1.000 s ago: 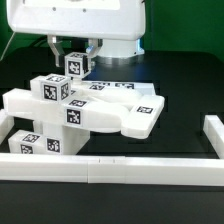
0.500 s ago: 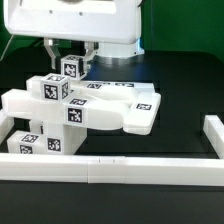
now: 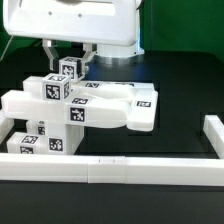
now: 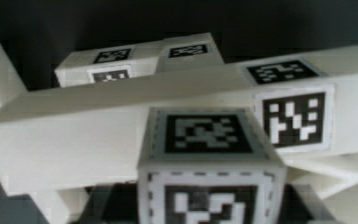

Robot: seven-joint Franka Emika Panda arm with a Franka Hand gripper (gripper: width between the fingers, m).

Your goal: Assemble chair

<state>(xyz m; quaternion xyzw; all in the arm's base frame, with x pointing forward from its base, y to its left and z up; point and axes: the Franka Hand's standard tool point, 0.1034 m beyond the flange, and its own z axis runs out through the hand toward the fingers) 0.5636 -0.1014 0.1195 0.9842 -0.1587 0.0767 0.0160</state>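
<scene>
My gripper [image 3: 70,62] hangs under the white robot housing and is shut on a small white tagged block [image 3: 70,68]. It holds the block just above the far left part of the chair assembly [image 3: 100,108]. The assembly is a white blocky structure of flat panels and square pieces with tag markers, and a flat panel [image 3: 140,105] sticks out to the exterior view's right. In the wrist view the held block [image 4: 204,150] fills the foreground between my gripper [image 4: 204,205] jaws, with tagged chair pieces [image 4: 140,95] close behind it. My fingers are mostly hidden.
More tagged white chair pieces [image 3: 40,142] lie at the front left against the long front border rail [image 3: 120,166]. A short border rail [image 3: 213,135] stands at the exterior view's right. Black table surface lies between the assembly and the right rail.
My gripper has come down a little and moved slightly to the exterior view's left with the block. The block now sits nearer the assembly, and the flat panel has shifted slightly left.
</scene>
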